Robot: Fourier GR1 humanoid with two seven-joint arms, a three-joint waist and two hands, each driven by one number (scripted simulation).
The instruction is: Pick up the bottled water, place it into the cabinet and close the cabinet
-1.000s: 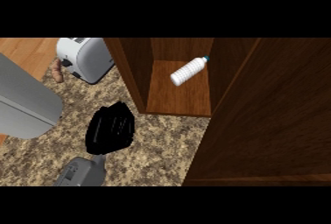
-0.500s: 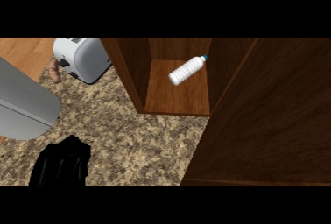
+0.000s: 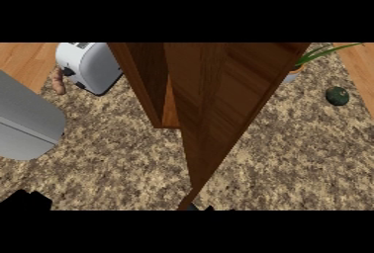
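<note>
You are looking steeply down on a speckled granite counter. The wooden cabinet fills the middle from about 12 o'clock, and its door stands swung most of the way across the opening, running as a long tapering panel down to about 6 o'clock. Only a thin slice of the lighter inner shelf shows between the cabinet's side wall and the door. You cannot see the bottled water anywhere; the door hides the cabinet's inside, so its place cannot be told.

At 6 o'clock, right at the door's lower tip, a small dark shape touches the view's edge; you cannot tell whether it is a hand. At 7 o'clock a black patch, the left hand, shows at the lower edge, with its fingers not readable.

Around the cabinet: a white toaster at 10 o'clock, a grey rounded object at 9 o'clock, a potted plant's green leaves at 2 o'clock, and a dark green round object just beyond it.
</note>
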